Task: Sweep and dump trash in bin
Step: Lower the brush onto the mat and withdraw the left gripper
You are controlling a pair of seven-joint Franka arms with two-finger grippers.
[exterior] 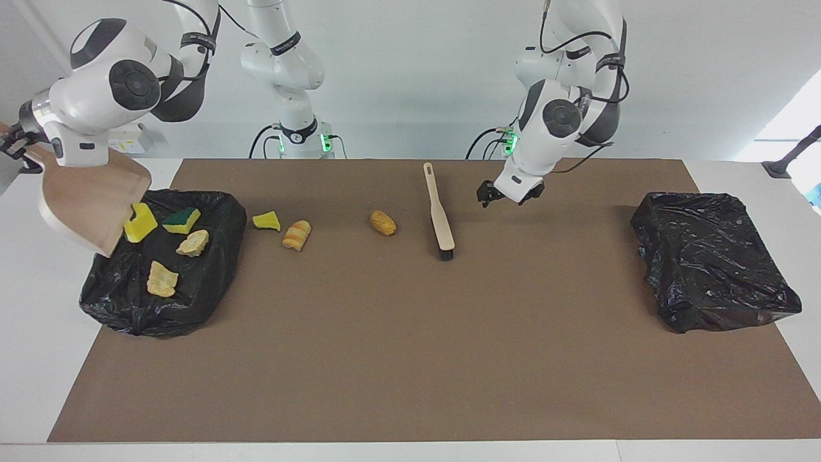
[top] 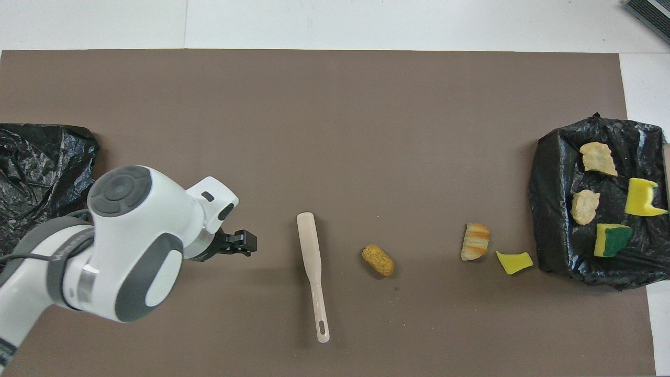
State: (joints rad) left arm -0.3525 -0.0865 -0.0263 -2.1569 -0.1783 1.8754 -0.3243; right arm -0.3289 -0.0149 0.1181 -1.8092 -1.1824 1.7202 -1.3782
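A: Where does the trash lie?

B: Split between mat (exterior: 410,359) and bin (exterior: 211,282). In the black-lined bin at the right arm's end of the table: two pale bread lumps (exterior: 162,280) (exterior: 192,243), a green-backed sponge (exterior: 180,220) and a yellow sponge (exterior: 140,223) at the lip of the dustpan (exterior: 86,205). On the mat near that bin: a yellow sponge scrap (exterior: 266,221) and a striped bread piece (exterior: 297,234) just beside it. A third bread lump (exterior: 383,222) sits nearer the middle of the table.

A: And the right gripper?

B: The right gripper (exterior: 14,142) is closed on the dustpan's handle — pan raised and tipped steeply over the bin's edge, mouth down.

A: The left one?

B: The left gripper (exterior: 507,194) hangs over bare mat, fingers apart and holding nothing. The overhead view shows it (top: 242,243) well apart from the brush (top: 312,268).

A: So the brush is loose?

B: It lies flat on the mat between the left gripper and the middle bread lump — bristles pointing away from the robots, handle toward them.

A: Anything else?

B: A second black bag (exterior: 712,260) at the left arm's end of the table.
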